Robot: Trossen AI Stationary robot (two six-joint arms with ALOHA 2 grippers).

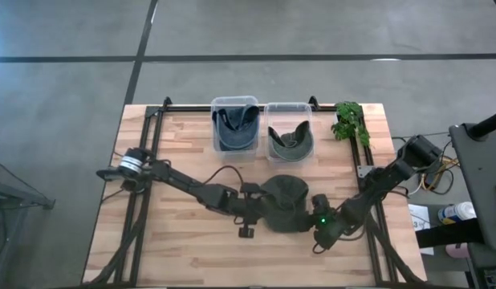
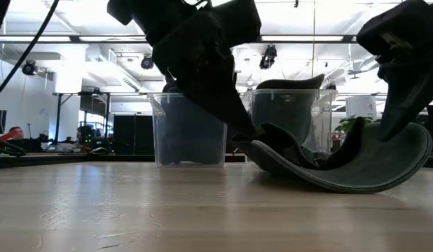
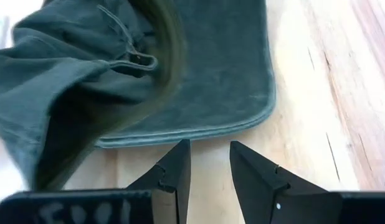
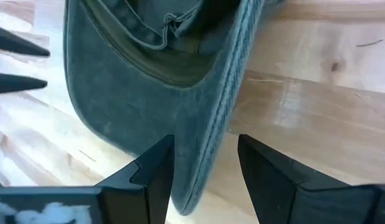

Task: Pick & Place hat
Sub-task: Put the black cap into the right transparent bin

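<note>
The right gripper [image 4: 202, 163] stands with its fingers apart, and the brim of the dark green hat [image 4: 149, 81] passes down between them; in the right wrist view the brim's edge lies in the gap, so it looks placed to grasp, but I cannot tell if the pads already press the cloth. The left gripper [image 3: 210, 167] is also spread and holds nothing: the opposite brim edge lies just ahead of its fingertips, apart from them, on the wooden table [image 1: 176, 249].

The hat [image 1: 284, 205] rests on the table between the two grippers, with one side of the brim curled up on the right gripper's side.

Beyond the hat, away from both grippers, stand two clear bins side by side. The left bin [image 1: 234, 124] holds a blue hat, the right bin [image 1: 290, 132] a green one.

I judge the step to be the pick. The next move calls for closing on the brim, then lifting and carrying the hat toward a bin.
</note>
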